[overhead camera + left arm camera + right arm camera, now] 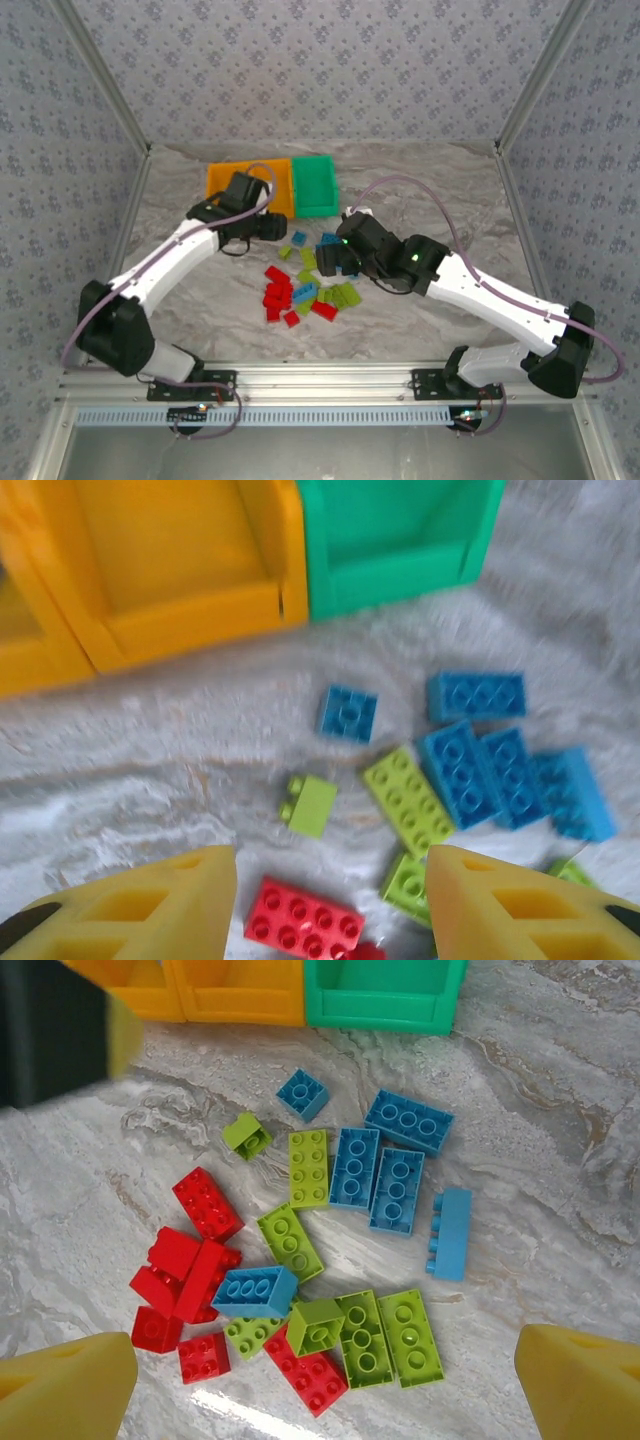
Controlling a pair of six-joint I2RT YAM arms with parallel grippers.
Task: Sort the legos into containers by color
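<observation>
Legos (290,1242), all but 1 blue one in the left orange bin, lie loose on the marbled surface (450,190), one scatter between the 2 arms, just in front of the containers (222,182). Containers stand in a row at the far side: 2 orange bins (235,990) on the left, green bin (385,1005) on the right, touching.

Left tool (330,880): fingers apart, nothing btwn them. Top view puts it over the far-left edge of the scatter, close to the front of the orange bins. Right tool (325,1370): fingers spread wide, nothing held. It hangs over the middle/right of the scatter, w/ most of the pile under the gap.

Under the right tool:
- red group (190,1270) bunched on the left, bricks touching
- blue group (375,1170) on the far right, 3 long ones side by side
- lime ones mixed thru the middle & near side
- 1 blue brick (255,1292) mid-pile, touching red & lime
- 1 light-blue brick (452,1232) on its side, studs facing left, just beside the blue group

Under the left tool:
- red brick (303,918) on the surface below the gap
- small lime brick (310,805) farther out, tilted
- small blue square (348,712) beyond it, near the bins but apart
</observation>
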